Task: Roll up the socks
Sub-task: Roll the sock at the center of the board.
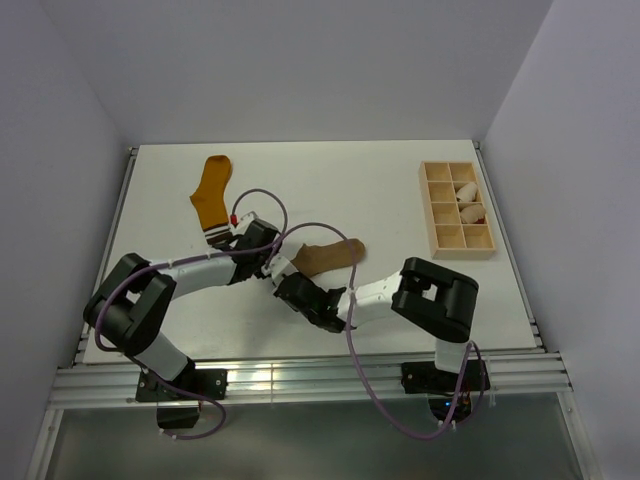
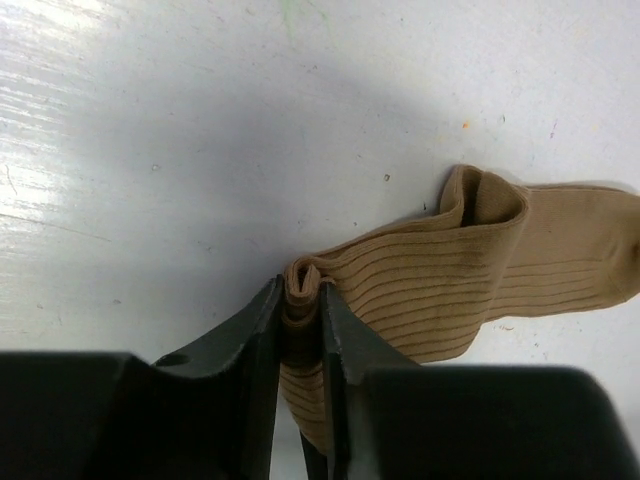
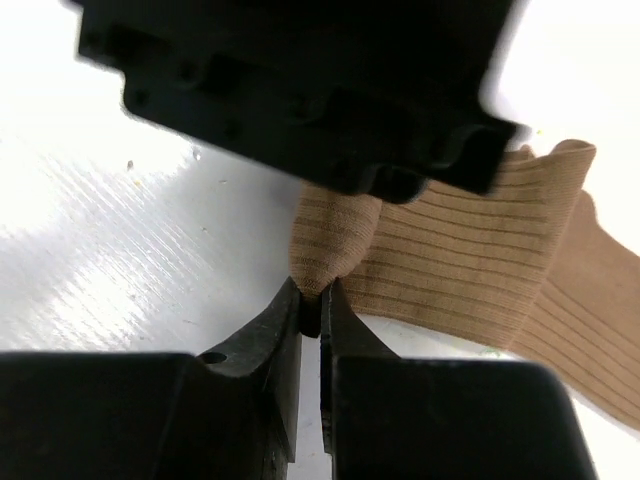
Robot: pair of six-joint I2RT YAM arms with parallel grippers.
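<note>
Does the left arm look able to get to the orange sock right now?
Probably, but not right away. The orange sock lies just beyond the left hand, with nothing between them. That hand is pinching a fold of the tan sock, so it would have to let go first.

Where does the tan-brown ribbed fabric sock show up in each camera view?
Top external: the tan-brown ribbed fabric sock lies near the picture's centre, just right of where the two arms meet.
Left wrist: lower right, with a fold pinched in the left gripper.
Right wrist: right half, with its bunched end at the right gripper.
Shared landmark: the bunched sock end where both grippers meet.
</note>
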